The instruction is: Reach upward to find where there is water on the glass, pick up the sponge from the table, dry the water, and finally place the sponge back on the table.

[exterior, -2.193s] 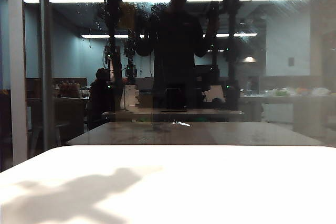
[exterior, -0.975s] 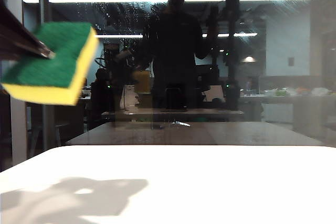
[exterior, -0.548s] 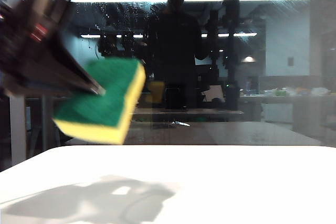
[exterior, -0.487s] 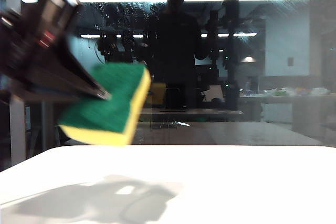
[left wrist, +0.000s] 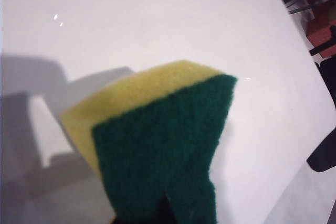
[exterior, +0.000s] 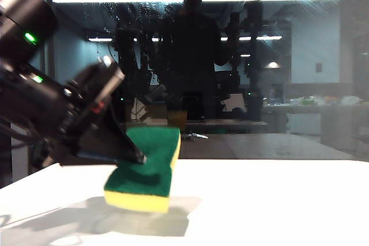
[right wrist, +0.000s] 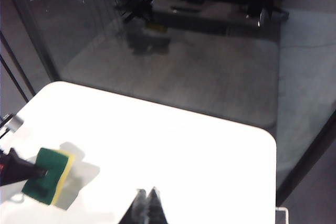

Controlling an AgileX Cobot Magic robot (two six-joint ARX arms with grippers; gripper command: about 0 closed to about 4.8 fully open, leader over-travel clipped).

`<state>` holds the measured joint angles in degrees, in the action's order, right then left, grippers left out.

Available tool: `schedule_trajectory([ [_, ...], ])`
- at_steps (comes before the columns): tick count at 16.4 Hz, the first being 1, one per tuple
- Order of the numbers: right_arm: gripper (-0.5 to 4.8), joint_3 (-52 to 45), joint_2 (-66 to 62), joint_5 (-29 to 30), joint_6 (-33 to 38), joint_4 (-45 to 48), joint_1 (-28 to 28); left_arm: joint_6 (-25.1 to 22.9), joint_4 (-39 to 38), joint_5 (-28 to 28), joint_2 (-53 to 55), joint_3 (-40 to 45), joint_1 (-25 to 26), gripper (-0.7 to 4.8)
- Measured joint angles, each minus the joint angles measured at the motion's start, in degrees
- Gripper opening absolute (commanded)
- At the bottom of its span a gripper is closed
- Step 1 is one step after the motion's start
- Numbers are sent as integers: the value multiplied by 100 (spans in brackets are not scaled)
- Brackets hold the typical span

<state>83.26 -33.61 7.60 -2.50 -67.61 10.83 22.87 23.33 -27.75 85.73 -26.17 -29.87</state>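
Pinching the soft, light sponge (exterior: 145, 168) by its middle, our left gripper (exterior: 138, 157) hovers over table (exterior: 277, 200); right gripper (right wrist: 147, 195) clenched, empty.

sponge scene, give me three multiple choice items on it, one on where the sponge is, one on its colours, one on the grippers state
1. Where is the sponge?
A. pressed flat against the glass
B. just over the table on the left of the exterior view
C. lying loose at the table's far right edge

2. What colours is the sponge?
A. dark green and yellow
B. blue and white
C. all pink

3. What is the left gripper doing?
A. wide open over a bare table
B. shut on the sponge
C. gripping the window frame

Answers:
1. B: in the exterior view the sponge hangs low over the white table, its shadow right below; whether its lower edge touches cannot be told.
2. A: the left wrist view shows a green scouring face over yellow foam.
3. B: its fingers clamp the sponge; the right gripper is shut on nothing, over the table's near side.
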Motion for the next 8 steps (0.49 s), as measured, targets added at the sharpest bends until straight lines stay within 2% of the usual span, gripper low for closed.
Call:
schedule_trajectory([
  [3,-2,-2,4,4,0,-85,0,404,-9,-179,409,-267,2,-2],
  [4,-2,0,9,4,0,-85,0,476,-15,-195,463,-286,2,31],
  [7,-2,0,28,7,0,-85,0,549,-284,-210,511,-302,2,53],
  [8,-2,0,26,7,0,-85,0,551,-372,-210,511,-302,2,133],
])
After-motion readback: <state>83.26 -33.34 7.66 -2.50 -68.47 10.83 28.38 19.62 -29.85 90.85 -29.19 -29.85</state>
